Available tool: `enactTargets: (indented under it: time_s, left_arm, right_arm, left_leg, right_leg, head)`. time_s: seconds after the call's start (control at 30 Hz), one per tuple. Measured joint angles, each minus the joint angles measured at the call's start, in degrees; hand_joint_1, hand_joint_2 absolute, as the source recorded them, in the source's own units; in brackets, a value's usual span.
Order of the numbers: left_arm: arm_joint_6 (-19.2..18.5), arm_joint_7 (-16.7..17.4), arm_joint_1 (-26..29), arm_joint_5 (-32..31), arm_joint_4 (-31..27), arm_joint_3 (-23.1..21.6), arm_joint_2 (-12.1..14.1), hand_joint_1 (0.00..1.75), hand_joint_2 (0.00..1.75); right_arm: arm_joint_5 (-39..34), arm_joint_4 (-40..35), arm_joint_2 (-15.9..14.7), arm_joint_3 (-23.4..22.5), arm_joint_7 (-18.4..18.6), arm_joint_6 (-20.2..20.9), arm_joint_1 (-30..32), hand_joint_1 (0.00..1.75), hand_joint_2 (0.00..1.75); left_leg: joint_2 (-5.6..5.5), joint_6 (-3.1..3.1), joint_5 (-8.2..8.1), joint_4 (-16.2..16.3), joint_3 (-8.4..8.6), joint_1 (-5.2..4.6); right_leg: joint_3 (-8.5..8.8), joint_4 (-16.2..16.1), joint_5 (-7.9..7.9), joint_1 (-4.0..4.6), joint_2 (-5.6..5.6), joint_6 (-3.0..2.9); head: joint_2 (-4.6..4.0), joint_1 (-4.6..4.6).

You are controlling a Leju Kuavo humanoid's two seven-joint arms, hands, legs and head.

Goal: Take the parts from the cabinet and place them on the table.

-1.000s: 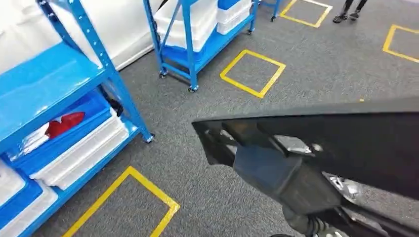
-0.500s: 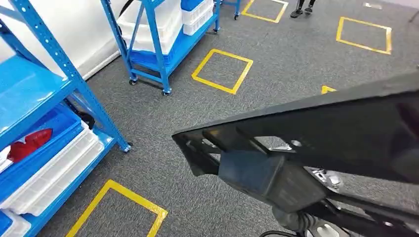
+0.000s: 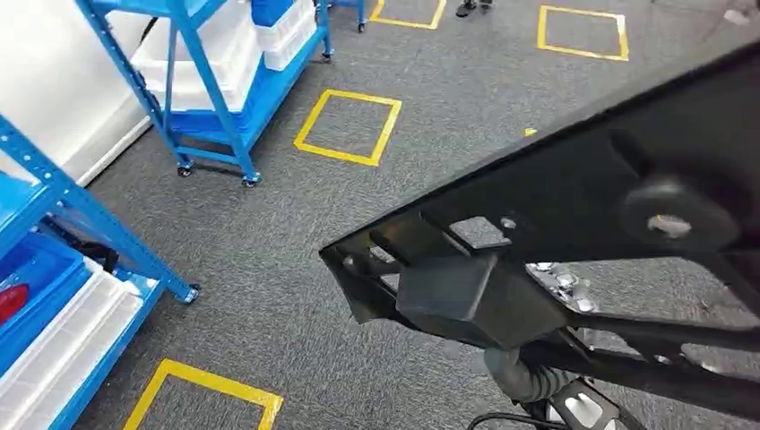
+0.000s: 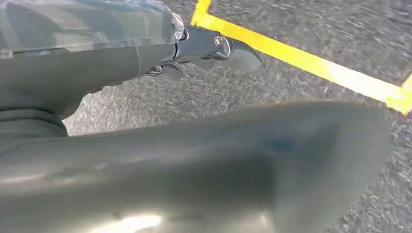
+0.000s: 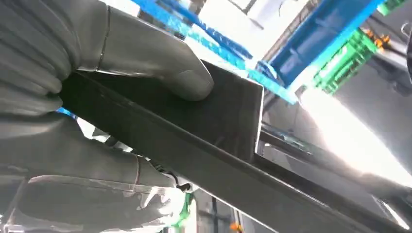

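Observation:
A large black plastic part (image 3: 582, 206) with ribs and cut-outs spans the right half of the head view, tilted up towards the right. In the right wrist view my right hand (image 5: 73, 97) grips an edge of this black part (image 5: 228, 111), with the thumb (image 5: 160, 68) pressed on its flat face. My left hand (image 4: 121, 58) hangs over the grey carpet, its fingers (image 4: 228, 51) stretched out with nothing in them. The blue cabinet (image 3: 63, 206) stands at the left edge, and a red part (image 3: 7, 300) lies in one of its blue bins.
White bins (image 3: 63, 340) fill the cabinet's lowest shelf. A blue wheeled rack (image 3: 215, 90) with white bins stands at the back left. Yellow squares (image 3: 348, 125) mark the grey carpet. A person's feet (image 3: 475, 7) show at the far top edge.
The camera has swung right, so the cabinet and rack slid left in the picture. The black part now tilts more steeply, its right end higher.

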Motion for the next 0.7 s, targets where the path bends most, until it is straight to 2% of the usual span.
enactTargets:
  time_s: [0.03, 0.07, 0.1, 0.13, 0.17, 0.2, 0.23, 0.27, 0.3, 0.33, 0.4, 0.43, 0.47, 0.5, 0.53, 0.57, 0.6, 0.63, 0.67, 0.7]
  left_arm:
    - [0.02, 0.00, 0.17, 0.02, 0.00, 0.00, 0.00, 0.00, 0.00]
    - [0.07, 0.00, 0.30, 0.06, 0.00, 0.00, 0.00, 0.00, 0.00]
    - [0.09, 0.02, 0.44, 0.19, 0.00, 0.02, -0.02, 0.00, 0.00]
    - [0.07, 0.02, 0.47, 0.37, 0.00, 0.00, -0.06, 0.00, 0.00]
    - [0.13, 0.02, 0.41, 0.44, 0.00, 0.00, -0.09, 0.00, 0.00]
    - [0.24, 0.02, 0.35, 0.48, 0.00, 0.00, -0.09, 0.00, 0.00]
    - [0.35, 0.00, 0.35, 0.55, 0.00, 0.00, -0.09, 0.00, 0.00]
    - [0.42, 0.00, 0.38, 0.59, 0.00, 0.02, -0.09, 0.00, 0.00]
    - [0.44, 0.00, 0.33, 0.59, 0.00, 0.00, -0.11, 0.00, 0.00]
    - [0.46, 0.00, 0.29, 0.61, 0.00, 0.02, -0.11, 0.00, 0.00]
    - [0.48, 0.00, 0.10, 0.66, 0.00, 0.02, -0.15, 0.00, 0.00]
    - [0.48, 0.00, -0.06, 0.68, 0.00, 0.02, -0.31, 0.00, 0.00]
    - [0.48, 0.00, -0.09, 0.70, 0.00, 0.02, -0.31, 0.00, 0.00]
    - [0.50, 0.00, 0.01, 0.72, 0.00, 0.02, -0.31, 0.00, 0.00]
    - [0.50, 0.00, 0.23, 0.77, 0.00, 0.02, -0.31, 0.00, 0.00]
    - [0.52, 0.00, 0.36, 0.79, 0.00, 0.02, -0.28, 0.00, 0.00]
    - [0.52, -0.02, 0.36, 1.01, 0.00, 0.04, -0.28, 0.00, 0.00]
    - [0.52, -0.07, 0.30, 1.07, 0.00, 0.07, -0.31, 0.00, 0.00]
    - [0.52, -0.15, 0.24, 1.11, 0.00, 0.09, -0.31, 0.00, 0.00]
    - [0.48, -0.20, 0.17, 1.11, 0.00, 0.09, -0.33, 0.00, 0.00]
  right_arm:
    - [0.00, 0.17, 0.11, 0.00, 0.00, 0.02, -0.02, 1.75, 1.75]
    - [0.00, 0.35, 0.15, 0.00, 0.00, 0.02, 0.02, 1.75, 1.75]
    - [0.00, 0.59, 0.17, 0.00, 0.00, 0.20, 0.05, 1.75, 1.75]
    - [0.00, 0.81, 0.17, 0.00, 0.00, 0.35, 0.01, 1.75, 1.75]
    - [-0.02, 1.05, 0.32, 0.00, 0.00, 0.55, -0.08, 1.75, 1.75]
    - [-0.17, 1.24, 0.54, 0.00, 0.00, 0.87, -0.17, 1.75, 1.75]
    - [-0.26, 1.40, 0.72, 0.00, 0.00, 0.98, -0.28, 1.75, 1.75]
    - [-0.35, 1.49, 0.85, 0.00, 0.00, 1.01, -0.43, 1.75, 1.75]
    - [-0.37, 1.64, 0.98, 0.00, 0.00, 1.03, -0.62, 1.75, 1.75]
    - [-0.44, 1.73, 1.00, 0.00, 0.00, 1.09, -0.62, 1.75, 1.75]
    - [-0.59, 1.92, 1.00, 0.02, 0.00, 1.62, -0.61, 1.75, 1.75]
    - [-0.65, 1.92, 1.00, 0.02, 0.00, 1.86, -0.58, 1.75, 1.75]
    - [-0.74, 1.94, 1.00, 0.02, 0.00, 1.86, -0.83, 1.75, 1.75]
    - [-0.79, 2.05, 1.00, 0.02, 0.00, 1.84, -1.03, 1.75, 1.75]
    - [-0.85, 2.16, 1.03, 0.02, 0.00, 1.84, -1.00, 1.75, 1.75]
    - [-0.94, 2.29, 1.03, 0.02, 0.00, 1.86, -0.97, 1.75, 1.75]
    - [-1.05, 2.49, 1.03, 0.02, 0.00, 1.94, -0.97, 1.75, 1.75]
    - [-1.16, 2.67, 1.03, 0.02, 0.00, 2.03, -1.01, 1.75, 1.75]
    - [-1.18, 2.82, 1.03, 0.02, 0.00, 2.08, -1.08, 1.75, 1.75]
    - [-1.18, 2.91, 1.05, 0.02, 0.00, 2.08, -1.20, 1.75, 1.75]
  left_leg:
    - [-0.59, -0.07, -2.19, 5.01, -2.44, 0.00]
    - [-0.90, -0.11, -3.42, 9.00, -4.46, 0.00]
    - [-1.07, -0.07, -3.31, 10.88, -5.60, 0.00]
    - [-1.18, 0.00, -1.69, 9.84, -5.38, 0.00]
    - [-1.33, 0.11, 0.88, 6.36, -3.99, 0.01]
    - [-1.94, 0.27, 3.85, 1.21, -1.75, 0.04]
    - [-3.64, 0.44, 6.28, -3.88, 0.49, 0.15]
    - [-6.13, 0.65, 5.87, -5.92, 1.29, 0.11]
    - [-5.81, 0.71, 5.59, -6.83, 1.80, 0.31]
    - [-5.37, 0.86, 5.61, -6.69, 1.63, 0.02]
    - [-4.36, 1.62, 5.92, -7.04, 1.69, 0.09]
    - [-3.50, 2.10, 6.23, -7.44, 1.86, 0.35]
    - [-3.05, 2.48, 6.23, -7.60, 1.92, 0.24]
    - [-2.40, 2.71, 6.19, -7.59, 1.90, 0.09]
    - [-1.62, 2.80, 6.13, -7.58, 1.90, -0.06]
    - [-0.86, 2.89, 6.06, -7.55, 1.86, -0.15]
    - [-0.13, 2.91, 6.01, -7.51, 1.83, -0.19]
    - [0.57, 2.84, 5.93, -7.50, 1.87, -0.19]
    - [1.17, 2.79, 5.82, -7.46, 1.95, -0.19]
    - [1.74, 2.68, 5.67, -7.42, 2.09, -0.19]
  right_leg:
    - [-0.01, 0.00, -0.01, 0.07, 0.69, -0.11]
    - [-0.04, 0.05, -0.04, 0.15, 1.38, -0.15]
    - [-0.02, 0.07, -0.04, 0.18, 2.09, -0.16]
    - [0.09, 0.09, -0.04, 0.18, 2.88, -0.16]
    - [0.22, 0.14, -0.05, 0.17, 3.64, -0.15]
    - [0.41, 0.20, -0.12, 0.14, 4.42, -0.05]
    - [0.55, 0.28, -0.25, 0.06, 5.10, 0.15]
    - [0.38, 0.56, -0.36, 0.36, 5.65, 0.45]
    - [-0.06, 0.75, -0.27, 0.22, 6.36, 0.79]
    - [-0.30, 0.63, -0.08, 0.01, 6.75, 1.15]
    - [-0.52, 0.43, 0.15, 0.00, 7.95, 2.02]
    - [-0.64, 1.17, -0.45, -0.13, 6.05, 2.04]
    - [-1.56, 3.06, -1.91, 0.15, 3.20, 2.22]
    - [-3.41, 6.81, -4.08, 0.07, 1.78, 2.41]
    - [-5.89, 11.97, -6.41, -0.12, 1.10, 2.64]
    - [-8.02, 16.22, -7.92, -0.26, 0.86, 2.80]
    - [-9.38, 18.81, -8.32, -0.36, 0.76, 2.93]
    - [-9.14, 18.21, -7.23, -0.47, 0.66, 3.03]
    - [-7.68, 15.38, -5.37, -0.51, 0.41, 3.02]
    - [-5.09, 10.50, -2.94, -0.51, -0.14, 2.92]
  head:
    - [0.00, 0.00]
    - [0.00, 0.00]
    - [0.00, 0.00]
    - [0.00, 0.00]
    - [0.00, 0.00]
    - [0.00, 0.00]
    - [-0.02, 0.00]
    - [-0.02, 0.02]
    - [-0.02, 0.00]
    - [0.00, 0.02]
    - [0.00, 0.00]
    - [0.00, 0.00]
    - [0.00, 0.02]
    - [0.00, 0.02]
    - [0.00, 0.00]
    - [0.00, 0.02]
    - [0.00, 0.02]
    - [0.00, 0.02]
    - [0.00, 0.00]
    - [0.00, 0.02]
